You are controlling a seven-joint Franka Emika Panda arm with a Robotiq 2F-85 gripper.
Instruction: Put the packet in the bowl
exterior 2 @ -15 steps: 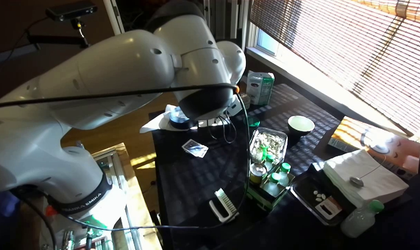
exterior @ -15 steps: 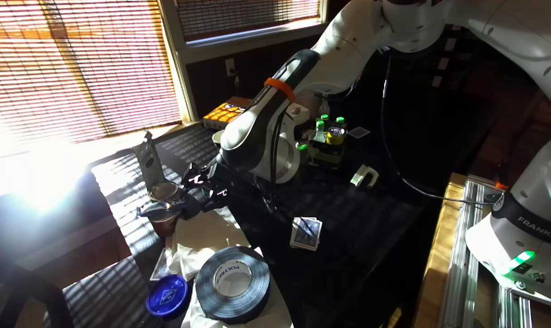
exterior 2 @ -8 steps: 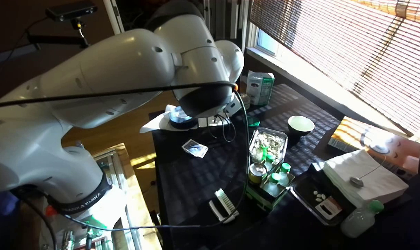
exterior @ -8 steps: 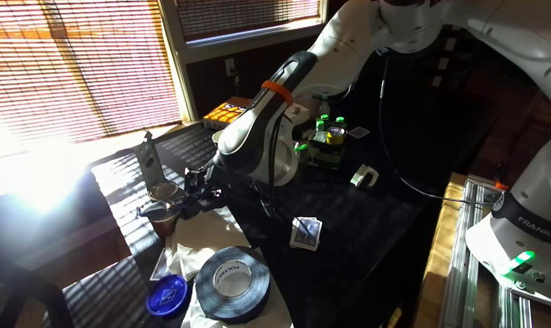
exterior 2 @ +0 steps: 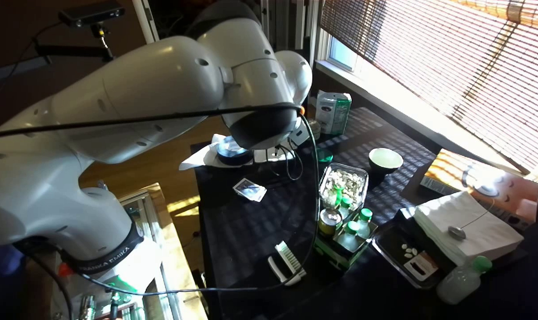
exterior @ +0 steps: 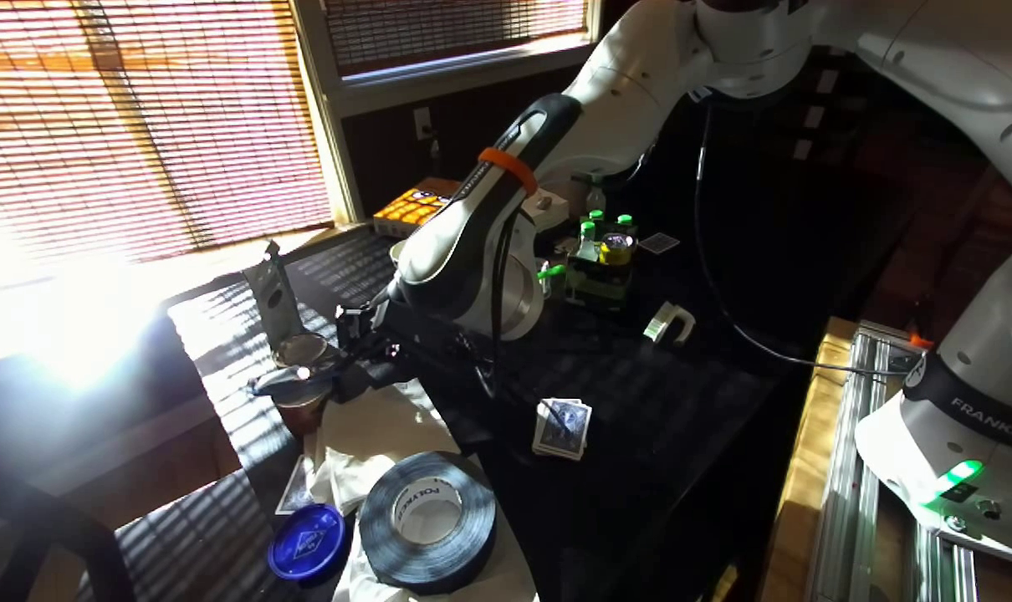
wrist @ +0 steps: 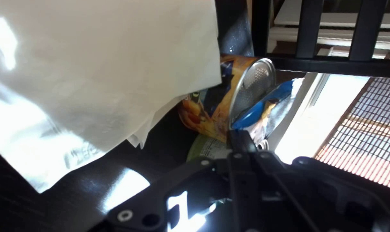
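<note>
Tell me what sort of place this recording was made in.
Probably a room in a home, though a homelike office is possible: a woven blind hangs at the window, and on the dark table are a bowl and some playing cards.

I am counting 1 bowl (exterior 2: 386,159) and 1 blue foil piece (wrist: 266,111). I am getting 4 green-capped bottles (exterior 2: 363,229): 3 are standing in 1 carton (exterior 2: 333,255), and 1 lone bottle (exterior 2: 460,283) is standing outside it. In that carton I am also finding 1 yellow canister (exterior 2: 330,222). I am tallying 1 tape roll (exterior: 422,564), 1 blue lid (exterior: 308,543), 1 brush (exterior 2: 289,257), 1 pile of cards (exterior: 562,428), 1 upright pouch (exterior 2: 333,114), 1 orange box (exterior 2: 487,178), 1 black tray (exterior 2: 393,235) and 1 clear container (exterior 2: 349,167). In the wrist view I am seeing 1 printed can (wrist: 227,100). In an exterior view I am making out 2 woven blinds (exterior: 138,125) and 1 wall outlet (exterior: 422,123).
</note>
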